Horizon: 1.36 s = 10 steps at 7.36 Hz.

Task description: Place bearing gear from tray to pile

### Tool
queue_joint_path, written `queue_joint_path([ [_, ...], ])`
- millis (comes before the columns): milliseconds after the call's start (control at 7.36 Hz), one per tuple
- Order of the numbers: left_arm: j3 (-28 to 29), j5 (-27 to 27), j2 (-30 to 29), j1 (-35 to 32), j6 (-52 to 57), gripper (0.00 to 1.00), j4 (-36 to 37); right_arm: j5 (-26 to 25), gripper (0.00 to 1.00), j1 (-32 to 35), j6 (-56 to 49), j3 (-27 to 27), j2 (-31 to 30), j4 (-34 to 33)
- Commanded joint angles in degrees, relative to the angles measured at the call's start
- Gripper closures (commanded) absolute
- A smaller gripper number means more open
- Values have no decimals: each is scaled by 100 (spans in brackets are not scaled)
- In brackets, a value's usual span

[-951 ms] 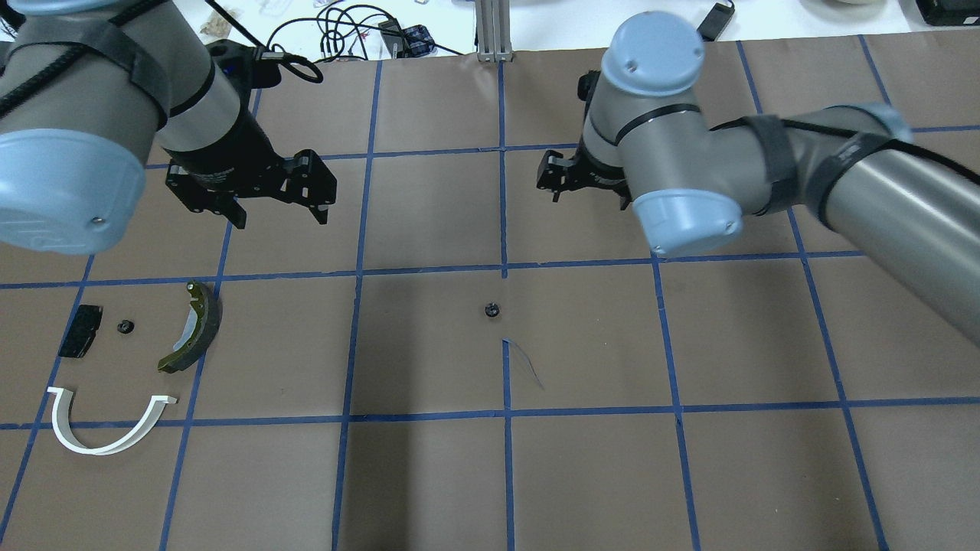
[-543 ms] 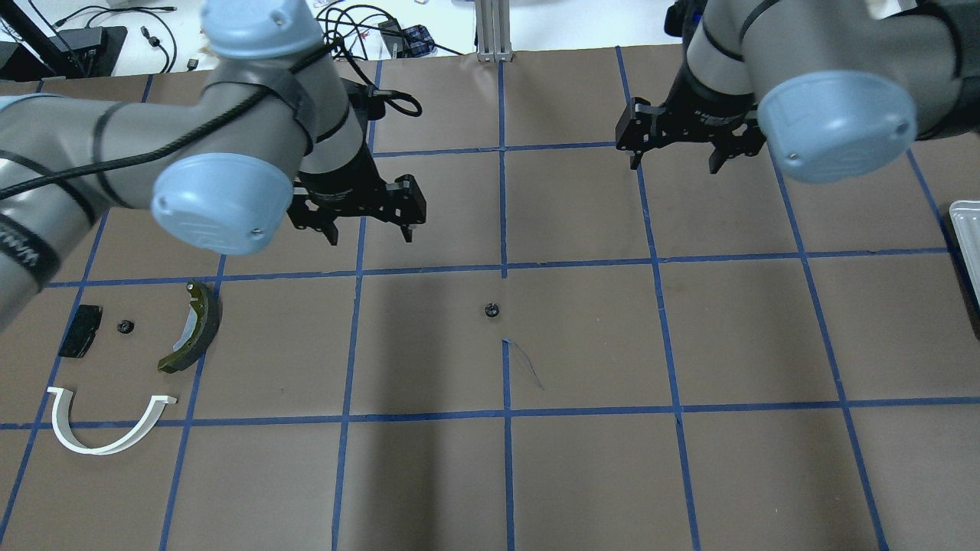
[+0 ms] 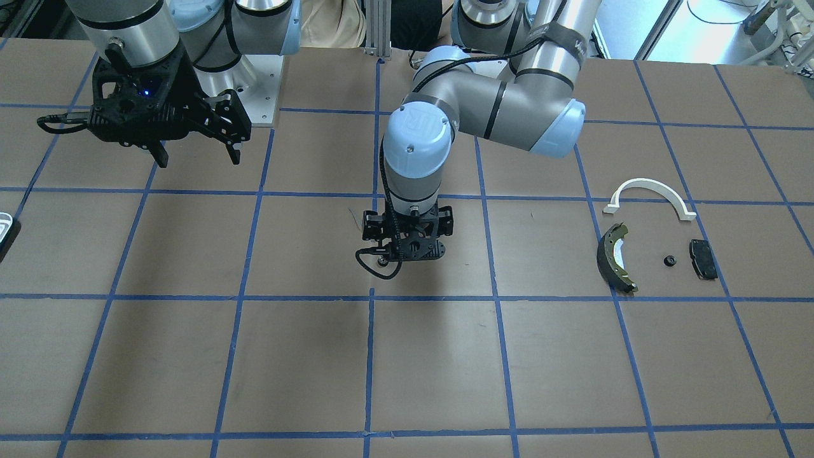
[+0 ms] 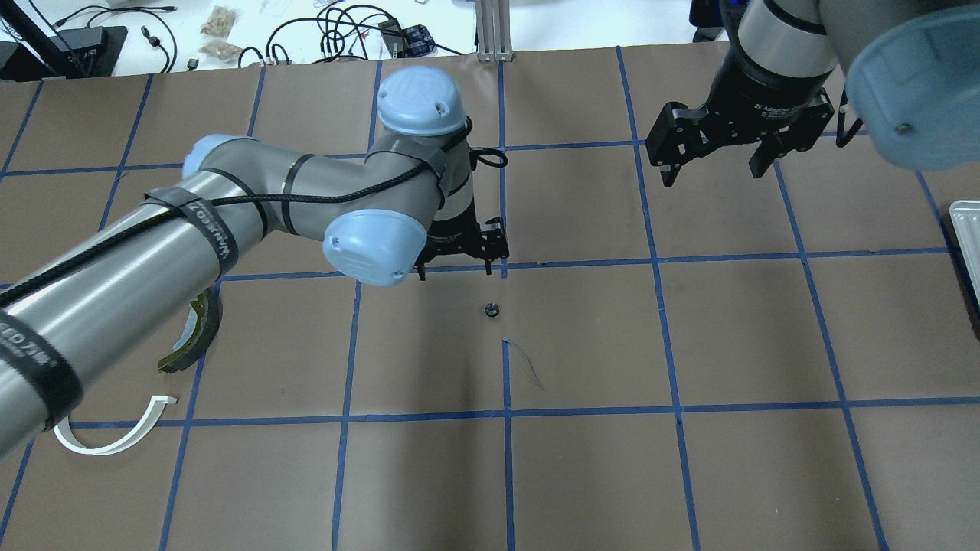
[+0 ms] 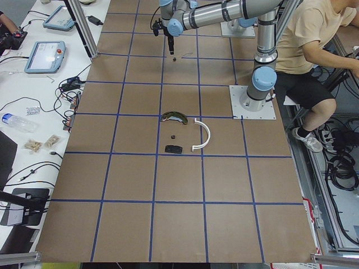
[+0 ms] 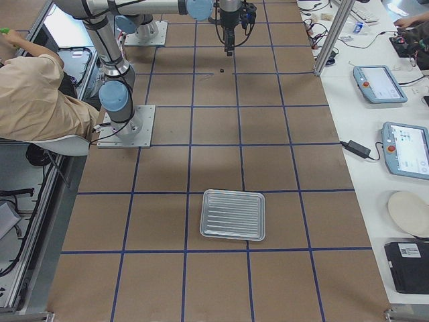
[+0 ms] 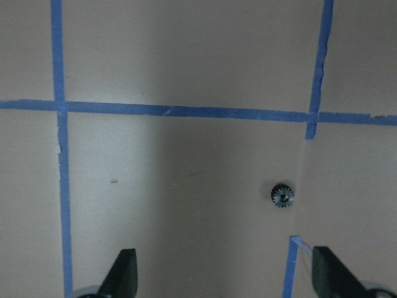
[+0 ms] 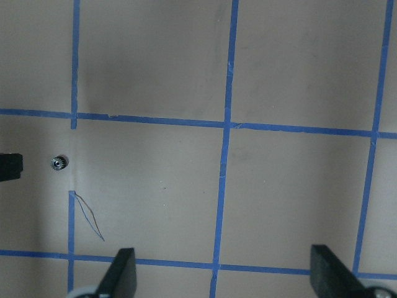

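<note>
A small black bearing gear (image 4: 491, 310) lies on the brown paper at the table's middle, apart from both grippers. It also shows in the left wrist view (image 7: 283, 196). My left gripper (image 4: 455, 269) hangs open and empty just behind the gear. My right gripper (image 4: 713, 176) is open and empty, high at the back right. The pile sits at the left: a white half-ring arch (image 3: 648, 189), a dark brake shoe (image 3: 613, 257) with olive lining, a black pad (image 3: 703, 259) and another small gear (image 3: 669, 261). In the overhead view my left arm hides the pad.
A ribbed metal tray (image 6: 233, 215) stands at the table's right end; only its edge (image 4: 966, 245) shows in the overhead view. Blue tape lines grid the paper. A seated operator (image 5: 314, 33) is beside the robot's base.
My left arm has swung from behind and to the right of the pile to the table's middle and lowered behind the gear. My right arm has drawn back to the right. Both grippers stayed open.
</note>
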Motion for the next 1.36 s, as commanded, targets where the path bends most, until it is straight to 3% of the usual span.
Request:
queue_joint_path([
  [0, -19, -17, -549, -280, -182, 0, 422, -20, 0, -34, -127, 17, 25, -109],
  [543, -133, -18, -771, -413, -226, 3, 519, -20, 0, -165, -135, 17, -1, -162],
  [815, -195, 0, -850, -413, -200, 13, 756, -11, 0, -324, -145, 296, 25, -152],
  [1087, -195, -9, -964, -413, -235, 16, 1134, 33, 0, -316, -83, 334, 25, -161],
  [1223, -204, 0, -947, -404, -235, 40, 1135, -11, 0, -316, -136, 273, -18, -179],
])
